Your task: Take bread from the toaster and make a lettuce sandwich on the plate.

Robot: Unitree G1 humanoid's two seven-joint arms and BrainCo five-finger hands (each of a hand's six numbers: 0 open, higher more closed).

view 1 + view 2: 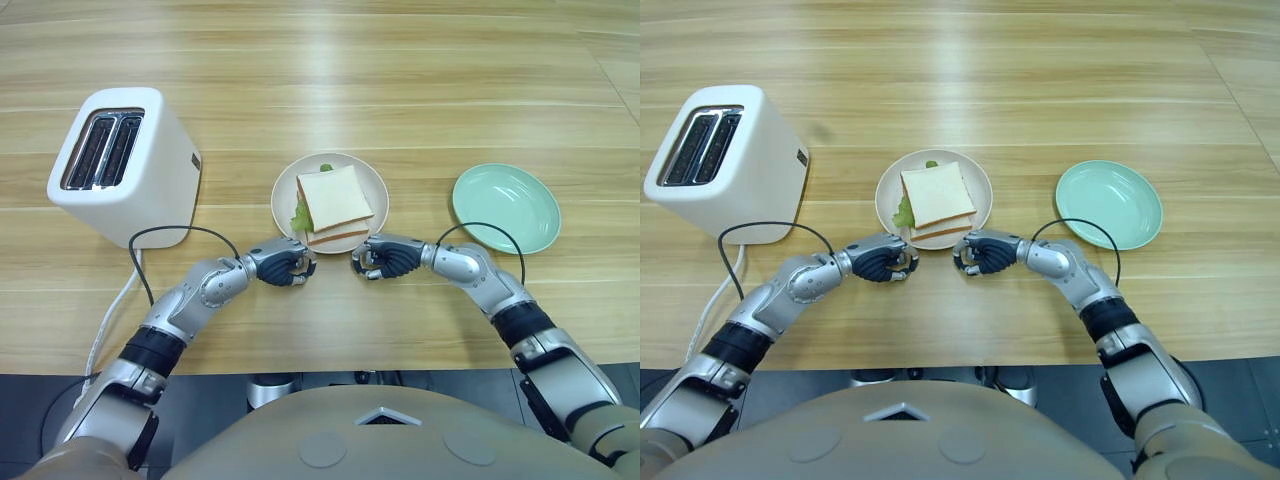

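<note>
Though apparently finished, open to mishap. Sandwich (333,198) stacked on plate (283,185), just beyond gap between left robot hand (282,264) and right robot hand (385,257); lettuce (300,215) poking out toward left one. Both curled shut, clasping nothing, low over desk (400,80). Toaster (125,165) well left of left robot hand, slots empty. Risk: knuckle clipping rim on pull-back, shoving plate, sliding loose top slice.

sandwich (937,201) on plate (982,186), toaster (725,165) left
</note>
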